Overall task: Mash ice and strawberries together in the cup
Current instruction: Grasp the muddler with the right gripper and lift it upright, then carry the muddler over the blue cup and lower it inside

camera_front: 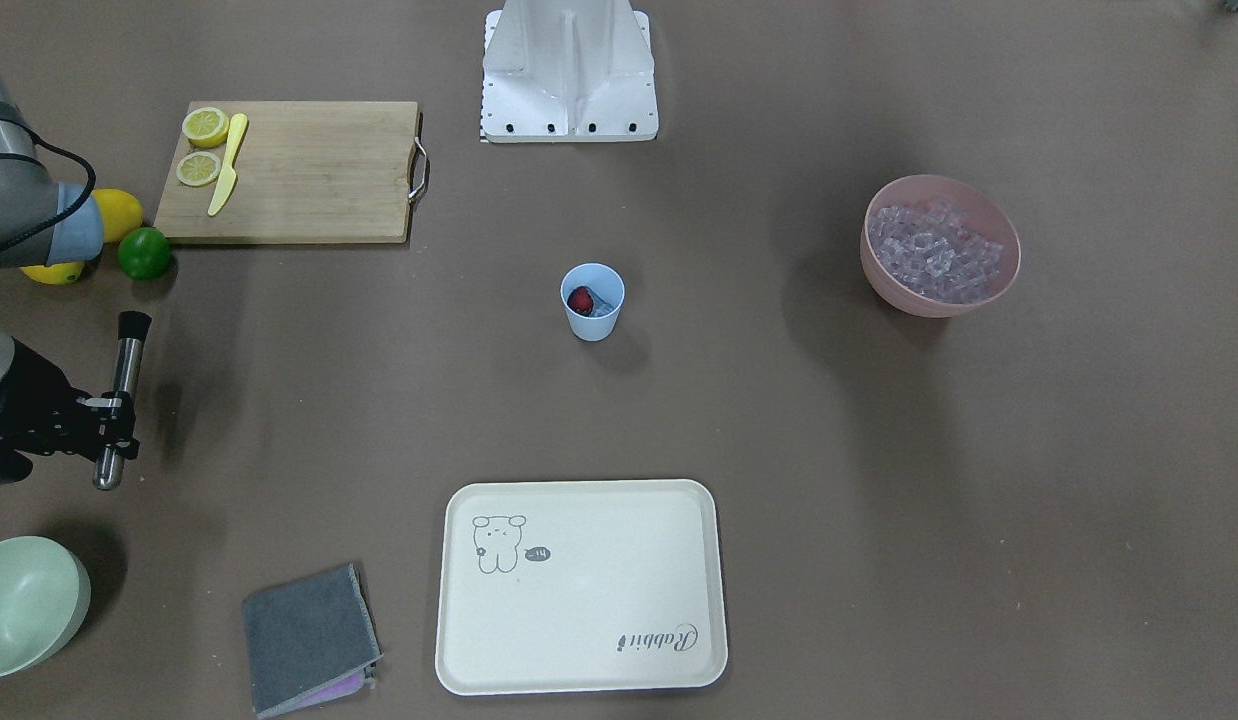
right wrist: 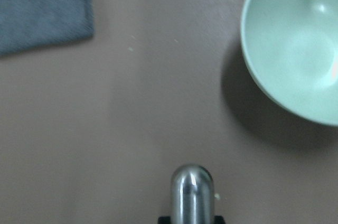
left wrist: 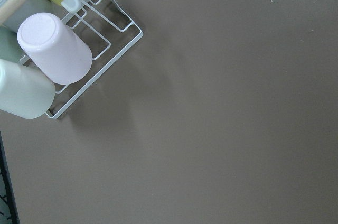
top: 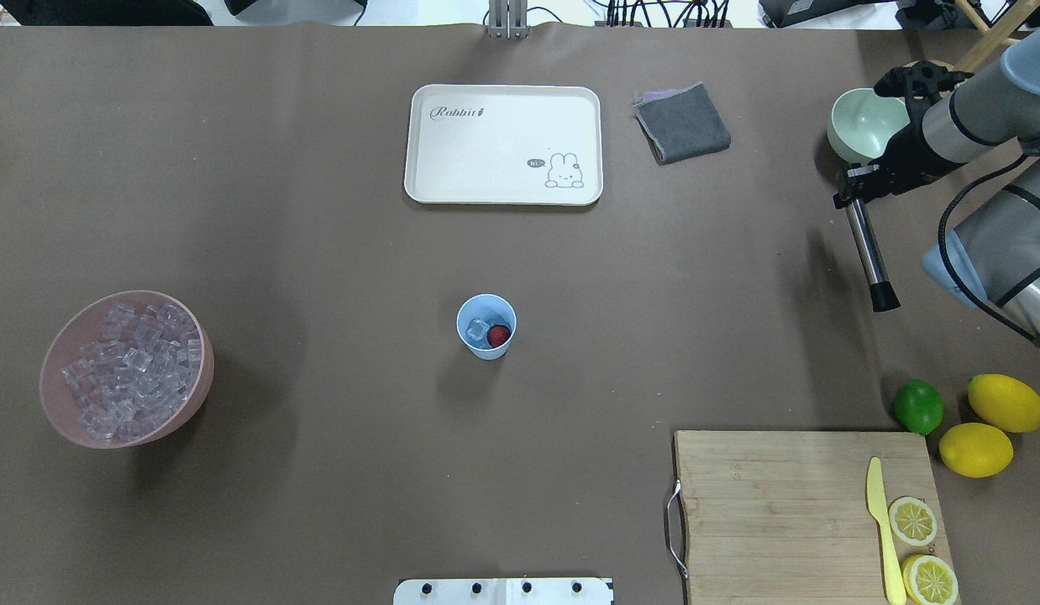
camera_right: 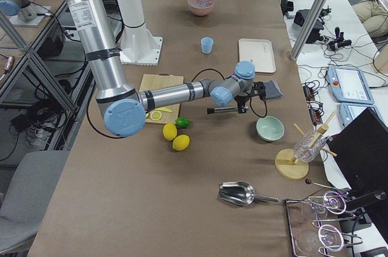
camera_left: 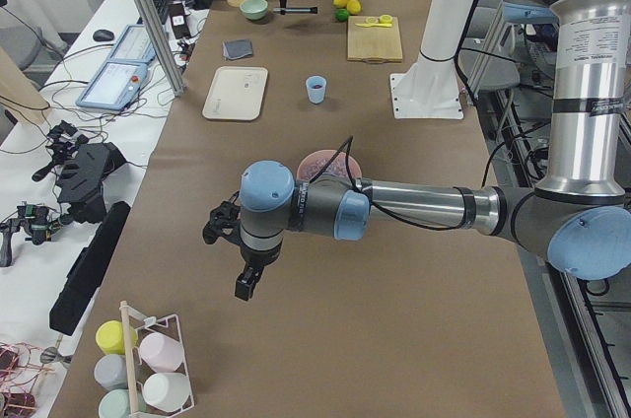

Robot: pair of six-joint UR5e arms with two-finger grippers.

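Surface materials and finishes
Smooth matt plastic cup [camera_front: 592, 318]; polished metal muddler [camera_front: 126, 385]; bare, grained wood cutting board [camera_front: 309, 175]; rough grey woven cloth [camera_front: 304, 635].

The table [top: 318, 210] is covered in plain dull brown. At its middle a light blue cup [top: 485, 313] is seen, with a red strawberry [top: 499, 335] and clear, faintly bluish ice [top: 478, 329] inside. A dusty pink bowl [top: 194, 402] is filled with more clear cubes. The cream tray [top: 486, 160] is printed with a grey rabbit outline and grey lettering. The cloth [top: 682, 123] is dark grey, the other bowl [top: 860, 126] pale green, the lime [top: 918, 407] green, the lemons [top: 1005, 402] yellow, the board [top: 772, 512] pale and wood-grained, the knife [top: 881, 525] pale yellow, and the muddler [top: 866, 252] silver with a black end.
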